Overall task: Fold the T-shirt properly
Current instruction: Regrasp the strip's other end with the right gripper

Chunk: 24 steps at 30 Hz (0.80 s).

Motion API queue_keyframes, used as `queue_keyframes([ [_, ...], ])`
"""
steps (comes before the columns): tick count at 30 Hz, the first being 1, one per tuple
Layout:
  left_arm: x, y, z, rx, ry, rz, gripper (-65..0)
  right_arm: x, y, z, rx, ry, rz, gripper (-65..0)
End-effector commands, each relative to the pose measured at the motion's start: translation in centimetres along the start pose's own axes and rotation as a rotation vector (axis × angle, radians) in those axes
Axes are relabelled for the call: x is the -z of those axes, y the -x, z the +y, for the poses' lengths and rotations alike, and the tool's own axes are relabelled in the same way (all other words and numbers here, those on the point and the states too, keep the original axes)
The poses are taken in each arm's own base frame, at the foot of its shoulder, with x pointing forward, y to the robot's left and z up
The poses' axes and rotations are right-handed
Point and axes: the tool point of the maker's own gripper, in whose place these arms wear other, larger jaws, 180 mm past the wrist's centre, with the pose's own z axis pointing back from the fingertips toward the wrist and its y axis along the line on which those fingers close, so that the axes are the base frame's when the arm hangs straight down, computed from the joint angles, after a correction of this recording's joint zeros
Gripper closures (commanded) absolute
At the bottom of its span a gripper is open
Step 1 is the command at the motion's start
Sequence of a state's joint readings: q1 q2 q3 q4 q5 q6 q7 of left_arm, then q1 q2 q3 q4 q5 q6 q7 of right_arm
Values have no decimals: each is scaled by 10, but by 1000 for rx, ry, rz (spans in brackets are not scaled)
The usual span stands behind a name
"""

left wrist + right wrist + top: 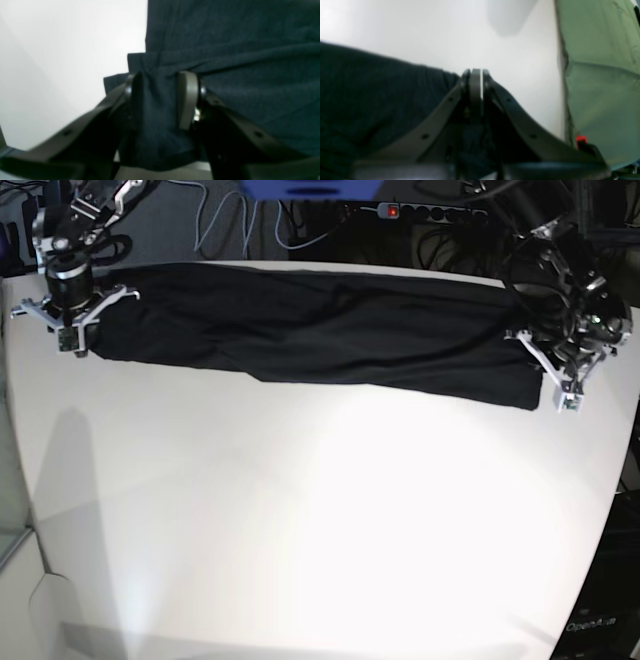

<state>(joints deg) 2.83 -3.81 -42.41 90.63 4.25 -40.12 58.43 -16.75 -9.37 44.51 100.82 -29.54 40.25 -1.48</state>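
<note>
The black T-shirt (320,330) lies as a long folded band across the far side of the white table (320,530). At the band's right end in the base view, my left gripper (557,380) is part open over the T-shirt (250,50), holding nothing. In the left wrist view the fabric shows beneath the gap between the left gripper's (160,77) fingers. My right gripper (72,330) sits at the band's left end. In its wrist view the right gripper (476,75) has its pads together at the edge of the T-shirt (370,100), with dark cloth showing behind the pads.
A green cloth (602,75) hangs past the table edge beside the right gripper. A power strip (430,212) and cables (215,225) lie behind the table's far edge. The table's right edge runs close to the left arm.
</note>
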Motion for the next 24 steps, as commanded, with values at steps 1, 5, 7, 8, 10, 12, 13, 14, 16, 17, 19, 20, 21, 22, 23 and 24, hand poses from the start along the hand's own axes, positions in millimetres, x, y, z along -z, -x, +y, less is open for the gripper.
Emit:
queue_keyframes([
  [1,-5,-14,7,5,-19,-41,-225,-3,-4,-3,0,6,-28,0],
  [5,-5,-14,7,5,-19,-41,-225,-1,13,6,24,-21,11,0],
  [7,-5,-14,7,5,-19,-41,-225,1,22,11,40,-36,31,0],
  [8,-5,-14,8,6,-20,-43,-225,2,26,14,48,-44,41,0],
  [10,-5,-14,8,6,-20,-43,-225,4,37,21,67,-62,63,0],
  [12,-5,-14,8,6,-21,-44,-225,6,47,29,89,-82,83,0],
  [13,-6,-15,8,7,-23,-46,-225,7,52,32,100,-91,93,0],
  [14,-6,-15,8,8,-23,-46,-225,9,55,35,110,-97,100,0],
  [16,-7,-16,9,9,-26,-45,-225,11,63,42,130,-113,119,0],
  [17,-8,-15,12,11,-32,-42,-225,14,62,43,137,-115,115,0],
  [19,-8,-15,14,14,-35,-40,-225,19,61,46,151,-121,113,0],
  [20,-8,-14,14,14,-36,-38,-225,21,61,47,156,-122,111,0],
  [21,-7,-13,14,13,-33,-34,-225,22,59,47,159,-121,108,0],
  [22,-7,-13,15,11,-34,-36,-225,25,58,48,164,-123,104,0],
  [23,-6,-14,13,9,-31,-39,-225,28,56,49,170,-126,101,0],
  [24,-6,-14,13,9,-31,-39,-225,31,55,47,167,-126,99,0],
])
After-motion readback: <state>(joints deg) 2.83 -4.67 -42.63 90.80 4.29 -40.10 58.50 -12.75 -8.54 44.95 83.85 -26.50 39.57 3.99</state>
